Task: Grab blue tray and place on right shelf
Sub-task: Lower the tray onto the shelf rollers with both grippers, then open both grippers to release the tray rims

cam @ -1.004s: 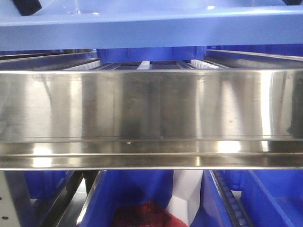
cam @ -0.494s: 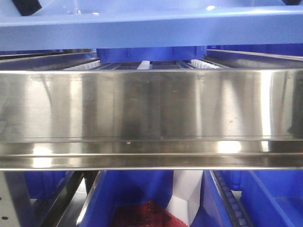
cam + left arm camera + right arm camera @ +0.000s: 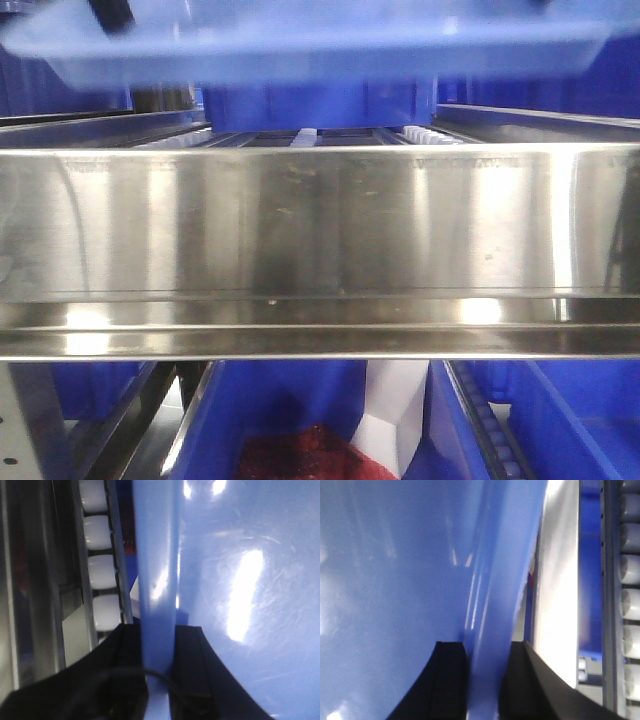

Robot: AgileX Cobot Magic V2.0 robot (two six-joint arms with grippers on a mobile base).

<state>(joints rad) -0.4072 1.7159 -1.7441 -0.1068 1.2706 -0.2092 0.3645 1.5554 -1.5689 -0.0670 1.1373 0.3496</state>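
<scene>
Bright light throws white glare on the blue tray [image 3: 260,645] beside the left claw [image 3: 158,636], pale streaks near the right claw [image 3: 485,652]. The right shelf [image 3: 320,230] gleams in vertical bands; the tray is blurred in front view.

Front view: the blue tray [image 3: 330,50] reads to me as a blurred band, top cropped; the right shelf [image 3: 320,230] runs off both sides of frame.

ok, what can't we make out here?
Front view: blue tray blurred, cut by top edge; its inside unseen.
Left wrist view: tray fills much of frame; left gripper body cut by bottom edge.
Right wrist view: same for right gripper.
Front view: red contents of lower blue bin cut by bottom edge, unidentifiable.
</scene>
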